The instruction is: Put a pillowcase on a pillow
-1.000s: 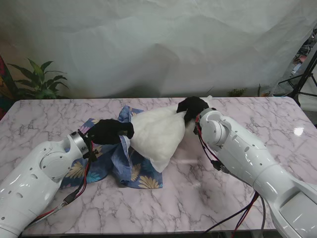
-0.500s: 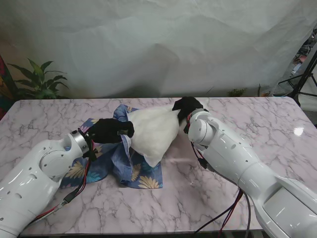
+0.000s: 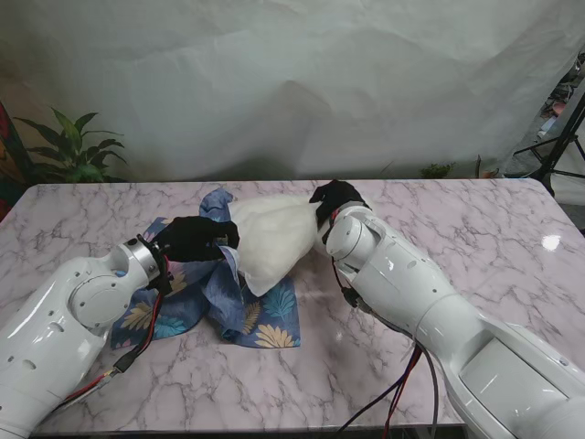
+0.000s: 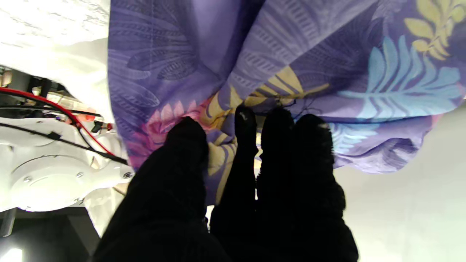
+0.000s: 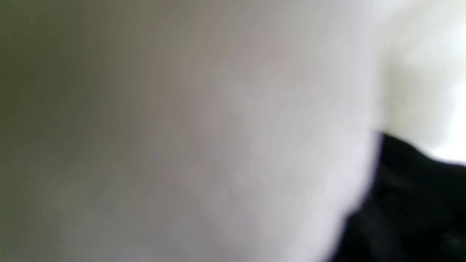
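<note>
Left hand (image 3: 194, 240) fingers (image 4: 247, 127) clamped on the floral pillowcase (image 3: 242, 306) edge, cloth bunched between thumb and fingers. Right hand (image 3: 335, 198) fingers closed on the white pillow (image 3: 270, 238) at its right end; wrist view blurred. Pillow lies over pillowcase, mid marble desk (image 3: 457, 219), partly inside the opening

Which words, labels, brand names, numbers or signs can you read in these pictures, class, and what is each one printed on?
None can be read.
The pillowcase carries only a leaf and flower print, no lettering.
The pillow, the marble table and the white arms show no text.
The right wrist view is a blur, so nothing there can be read.
</note>
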Robot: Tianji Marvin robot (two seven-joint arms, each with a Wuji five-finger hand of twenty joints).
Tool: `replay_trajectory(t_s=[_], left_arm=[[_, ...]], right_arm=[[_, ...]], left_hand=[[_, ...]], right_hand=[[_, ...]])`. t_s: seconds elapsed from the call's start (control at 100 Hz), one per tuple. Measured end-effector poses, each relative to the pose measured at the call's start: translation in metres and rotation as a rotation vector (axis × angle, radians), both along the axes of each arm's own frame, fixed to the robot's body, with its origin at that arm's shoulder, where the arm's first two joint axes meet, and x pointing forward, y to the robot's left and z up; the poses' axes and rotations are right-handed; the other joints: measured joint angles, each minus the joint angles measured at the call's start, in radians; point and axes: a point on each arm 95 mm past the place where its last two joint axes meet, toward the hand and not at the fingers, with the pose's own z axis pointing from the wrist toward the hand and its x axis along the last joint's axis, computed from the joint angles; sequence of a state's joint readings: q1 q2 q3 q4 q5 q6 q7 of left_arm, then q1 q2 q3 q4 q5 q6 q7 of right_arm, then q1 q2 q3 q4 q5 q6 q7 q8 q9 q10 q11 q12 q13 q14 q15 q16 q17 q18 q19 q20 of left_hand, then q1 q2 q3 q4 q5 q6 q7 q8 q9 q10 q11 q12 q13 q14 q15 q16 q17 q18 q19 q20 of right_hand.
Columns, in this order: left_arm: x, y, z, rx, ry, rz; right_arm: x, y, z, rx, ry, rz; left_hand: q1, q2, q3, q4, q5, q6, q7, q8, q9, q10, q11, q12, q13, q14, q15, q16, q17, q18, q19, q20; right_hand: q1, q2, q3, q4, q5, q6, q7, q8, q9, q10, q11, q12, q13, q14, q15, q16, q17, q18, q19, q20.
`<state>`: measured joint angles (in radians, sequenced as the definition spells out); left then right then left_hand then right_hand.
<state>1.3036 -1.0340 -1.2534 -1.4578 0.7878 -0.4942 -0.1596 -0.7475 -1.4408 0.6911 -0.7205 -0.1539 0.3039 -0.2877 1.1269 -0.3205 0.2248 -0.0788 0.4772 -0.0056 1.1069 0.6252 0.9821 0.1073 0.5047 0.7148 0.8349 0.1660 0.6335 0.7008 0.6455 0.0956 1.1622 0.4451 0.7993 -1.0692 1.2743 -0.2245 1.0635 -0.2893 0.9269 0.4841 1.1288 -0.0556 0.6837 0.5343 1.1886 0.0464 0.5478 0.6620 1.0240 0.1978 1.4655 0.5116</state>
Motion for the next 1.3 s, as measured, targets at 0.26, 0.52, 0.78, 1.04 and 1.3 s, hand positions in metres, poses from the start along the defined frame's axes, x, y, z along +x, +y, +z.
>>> replay_trajectory(t_s=[0.26,0.52,0.78,1.04,1.3], left_arm=[[0.008,-0.005,-0.001,0.027,-0.004,0.104],[0.011,-0.015,-0.001,0.047,0.016,0.114],[0.008,-0.019,0.003,0.103,0.051,-0.021],[0.005,-0.005,0.008,0.166,0.064,-0.130],[0.002,0.004,0.008,0.176,0.070,-0.151]], right_arm=[[-0.014,0.023,0.009,0.029,0.034,0.069],[-0.024,0.025,0.007,0.061,0.064,0.074],[-0.025,0.022,0.011,0.011,0.061,0.107],[-0.021,0.013,0.020,-0.015,0.045,0.091],[-0.014,0.005,0.023,-0.020,0.047,0.047]], left_hand=[[-0.025,0.063,-0.127,0.010,0.004,0.034,-0.004,0.012,-0.023,0.001,0.169,-0.087,0.000,0.000,0.051,0.028,0.000,0.000,0.049,0.013],[-0.068,0.087,-0.155,0.018,0.016,0.037,0.013,0.024,-0.023,0.002,0.207,-0.094,0.001,0.001,0.085,0.047,0.000,0.000,0.088,0.026],[-0.132,-0.011,0.091,0.006,0.045,-0.010,0.030,0.013,-0.022,0.002,0.149,-0.029,0.001,0.002,0.086,0.047,-0.003,0.000,0.088,0.026],[-0.165,-0.093,0.276,-0.039,0.066,-0.035,0.030,-0.025,-0.004,0.000,0.018,0.009,0.000,0.002,0.064,0.035,-0.007,0.000,0.088,0.028],[-0.205,-0.123,0.341,-0.044,0.101,-0.051,0.026,-0.051,0.009,-0.001,-0.030,0.010,0.000,0.002,0.055,0.029,-0.008,0.000,0.088,0.028]], right_hand=[[0.001,0.000,0.011,0.016,0.000,0.039,-0.003,0.000,0.000,0.039,0.006,-0.011,0.000,0.021,0.072,-0.017,0.005,0.000,0.046,0.017],[0.002,0.002,0.012,0.022,-0.006,0.074,-0.015,0.000,0.000,0.065,0.013,-0.036,0.000,0.035,0.072,-0.018,0.011,0.000,0.046,0.080],[0.002,0.012,0.012,0.022,-0.008,0.075,-0.015,0.000,-0.001,0.066,0.013,-0.037,0.000,0.036,0.072,-0.018,0.011,0.000,0.045,0.084],[0.002,0.012,0.012,0.022,-0.008,0.075,-0.015,0.000,-0.001,0.066,0.014,-0.037,0.000,0.036,0.072,-0.018,0.011,0.000,0.045,0.094],[0.002,0.012,0.012,0.022,-0.008,0.075,-0.015,0.000,-0.001,0.066,0.014,-0.037,0.000,0.036,0.072,-0.018,0.011,0.000,0.045,0.100]])
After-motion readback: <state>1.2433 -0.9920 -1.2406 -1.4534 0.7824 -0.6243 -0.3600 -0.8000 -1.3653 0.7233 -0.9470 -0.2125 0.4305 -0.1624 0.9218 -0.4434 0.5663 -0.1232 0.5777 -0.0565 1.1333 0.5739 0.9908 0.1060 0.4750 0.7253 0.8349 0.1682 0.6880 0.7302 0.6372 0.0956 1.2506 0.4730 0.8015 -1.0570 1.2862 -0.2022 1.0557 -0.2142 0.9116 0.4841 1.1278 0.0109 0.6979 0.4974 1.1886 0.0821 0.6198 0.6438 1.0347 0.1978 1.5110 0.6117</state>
